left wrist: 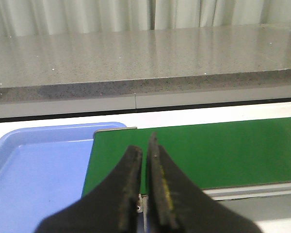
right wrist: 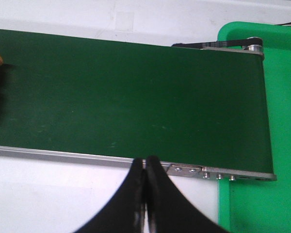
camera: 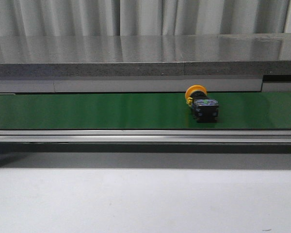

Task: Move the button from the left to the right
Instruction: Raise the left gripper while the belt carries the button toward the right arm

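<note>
**Button lying on the belt, right of centre**

Button rests on its side on the green conveyor belt, a little right of the middle in your front view, yellow cap toward the far edge and black switch body toward the near rail. Nothing touches it.

Your left gripper hangs over the left end of the belt, its fingers drawn almost together with only a thin slit between them and nothing held; a blue tray sits just beside that end. Your right gripper sits at the near rail by the belt's right end, fingers pressed together and empty, with a green tray just past that end.
</note>
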Controlling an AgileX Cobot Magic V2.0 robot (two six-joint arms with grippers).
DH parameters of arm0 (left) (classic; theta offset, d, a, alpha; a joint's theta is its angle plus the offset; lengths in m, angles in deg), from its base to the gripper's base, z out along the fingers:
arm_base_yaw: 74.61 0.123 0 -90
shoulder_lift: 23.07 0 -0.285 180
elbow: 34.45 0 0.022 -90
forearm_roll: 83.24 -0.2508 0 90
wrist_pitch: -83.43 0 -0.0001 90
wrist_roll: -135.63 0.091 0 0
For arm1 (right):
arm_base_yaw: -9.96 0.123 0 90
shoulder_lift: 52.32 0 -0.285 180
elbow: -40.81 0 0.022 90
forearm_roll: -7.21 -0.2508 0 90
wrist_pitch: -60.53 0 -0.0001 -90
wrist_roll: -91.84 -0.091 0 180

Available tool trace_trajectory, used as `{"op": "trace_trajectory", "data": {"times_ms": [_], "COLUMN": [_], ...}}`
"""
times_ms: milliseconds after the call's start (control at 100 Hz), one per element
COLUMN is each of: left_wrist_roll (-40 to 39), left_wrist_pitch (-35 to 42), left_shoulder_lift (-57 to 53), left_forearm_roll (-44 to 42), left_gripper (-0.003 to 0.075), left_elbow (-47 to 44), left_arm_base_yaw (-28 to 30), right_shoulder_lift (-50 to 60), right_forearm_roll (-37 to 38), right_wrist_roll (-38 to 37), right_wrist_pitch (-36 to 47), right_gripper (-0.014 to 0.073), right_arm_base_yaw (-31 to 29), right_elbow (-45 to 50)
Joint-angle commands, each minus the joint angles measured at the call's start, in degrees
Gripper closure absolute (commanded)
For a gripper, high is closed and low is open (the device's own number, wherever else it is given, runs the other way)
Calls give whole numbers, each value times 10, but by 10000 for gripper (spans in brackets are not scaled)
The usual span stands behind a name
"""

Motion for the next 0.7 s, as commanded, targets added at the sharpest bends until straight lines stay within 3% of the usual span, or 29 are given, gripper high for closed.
{"op": "trace_trajectory", "data": {"times_ms": [0,300,370,690], "left_wrist_roll": [-6,-6,-6,-6], "left_wrist_pitch": [47,47,47,47], "left_shoulder_lift": [5,5,5,5], "left_forearm_roll": [2,2,2,2], "left_gripper": [715,715,715,715], "left_elbow": [17,17,17,17], "left_arm_base_yaw": [-2,-2,-2,-2], "right_shoulder_lift": [5,5,5,-16], "right_forearm_roll": [-4,-9,-10,-62], "right_wrist_roll": [-2,-2,-2,-1], "right_wrist_pitch": [30,33,39,44], "right_gripper": [541,76,40,43], "right_arm_base_yaw": [0,0,0,8], "right_elbow": [-20,-20,-20,-20]}}
